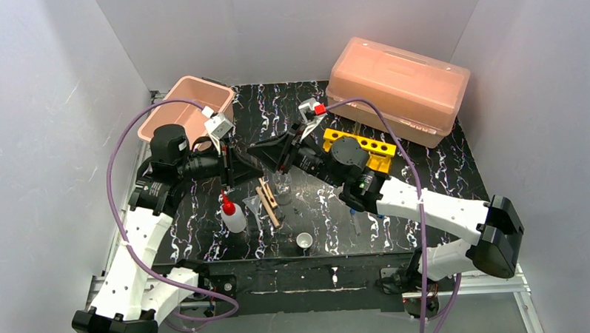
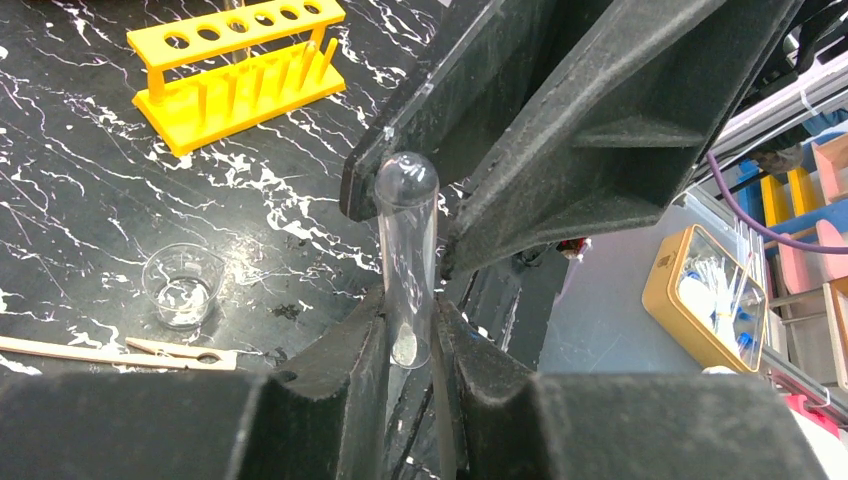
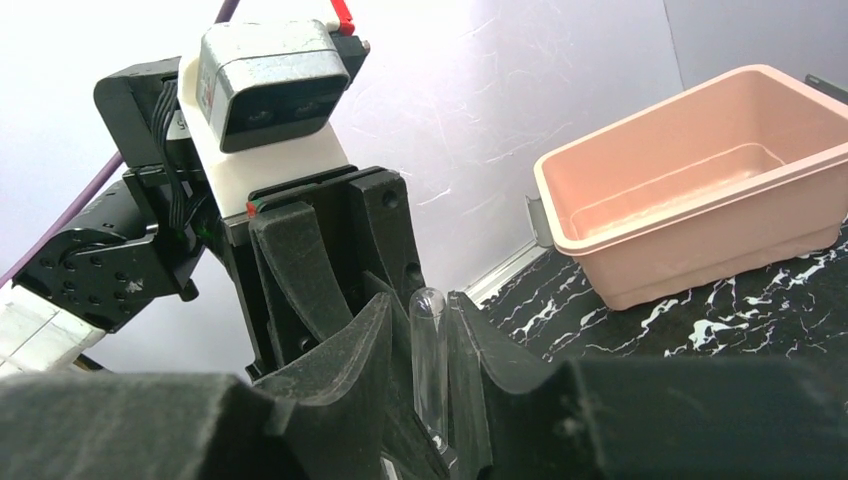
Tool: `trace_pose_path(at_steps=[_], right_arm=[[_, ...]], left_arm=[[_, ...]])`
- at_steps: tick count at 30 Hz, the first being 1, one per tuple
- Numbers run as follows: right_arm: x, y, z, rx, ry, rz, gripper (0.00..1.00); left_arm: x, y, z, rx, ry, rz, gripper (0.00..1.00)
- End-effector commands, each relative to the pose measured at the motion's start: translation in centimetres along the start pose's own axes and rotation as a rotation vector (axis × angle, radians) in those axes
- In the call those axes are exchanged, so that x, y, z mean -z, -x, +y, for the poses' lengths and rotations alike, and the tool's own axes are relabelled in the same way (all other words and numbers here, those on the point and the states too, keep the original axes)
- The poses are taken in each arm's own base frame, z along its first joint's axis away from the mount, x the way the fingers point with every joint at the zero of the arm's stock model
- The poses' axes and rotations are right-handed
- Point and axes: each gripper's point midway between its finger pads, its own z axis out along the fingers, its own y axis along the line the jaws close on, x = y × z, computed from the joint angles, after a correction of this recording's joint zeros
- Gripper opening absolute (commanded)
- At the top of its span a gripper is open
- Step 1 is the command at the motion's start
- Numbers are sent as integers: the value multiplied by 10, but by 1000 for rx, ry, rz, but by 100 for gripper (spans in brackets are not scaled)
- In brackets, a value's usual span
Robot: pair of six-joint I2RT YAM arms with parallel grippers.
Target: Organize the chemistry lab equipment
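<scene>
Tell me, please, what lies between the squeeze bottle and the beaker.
The wooden clamps lie between the bottle and the beaker, as the top view shows.

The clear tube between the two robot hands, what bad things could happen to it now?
1. The left gripper pinches only part of the clear tube, with the round end sticking out. The tube might tilt or slip and fall onto the table.
2. The right gripper sits close on both sides of the tube. If the arms part crookedly, it could knock or crack the tube.
</scene>
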Motion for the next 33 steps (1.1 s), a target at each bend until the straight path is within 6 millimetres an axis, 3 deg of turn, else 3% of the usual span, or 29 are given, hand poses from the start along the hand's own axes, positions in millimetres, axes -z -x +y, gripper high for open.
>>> trace_pose_path(at_steps=[1,8,15,26,33], right_arm=[[-12,23,18,25,47,-24,32],[-12,8,13,41,39,40,24],[-3,-2,3,102,2,110,27],[4,-3,2,136,1,135,37],[3,7,2,138,-5,85,29]], left_arm=[[4,3,-7,-17,-12,6,0],[5,7,-6,-35,3,1,0],[6,5,-5,-33,11,10,0],[6,8,-5,-18,14,9,0],[6,5,-7,-9,3,16,0]])
